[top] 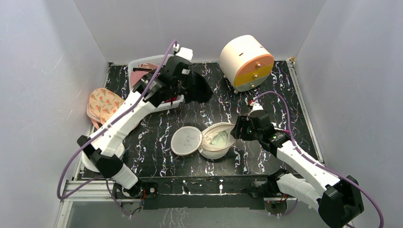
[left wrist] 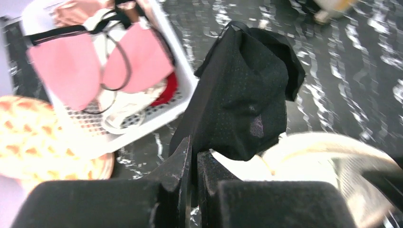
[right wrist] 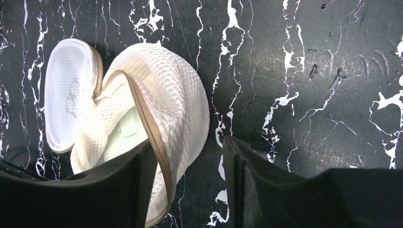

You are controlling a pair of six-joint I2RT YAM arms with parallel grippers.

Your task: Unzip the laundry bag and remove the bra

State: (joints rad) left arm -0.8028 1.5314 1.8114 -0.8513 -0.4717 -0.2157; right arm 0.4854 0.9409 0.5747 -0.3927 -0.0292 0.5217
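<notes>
I read left jaws clamped on black bra (left wrist: 247, 90), held up near basket (left wrist: 142, 128) | right jaws parted, laundry bag (right wrist: 166, 95) rim between them | bag unzipped, mid-counter (top: 157, 128).

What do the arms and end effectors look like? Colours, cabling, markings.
Both alike: left arm and right arm have white link shells with black joint housings. A purple cable loops outside along each. The left end effector and right end effector are black, with two flat matte fingers. No markings legible.
</notes>
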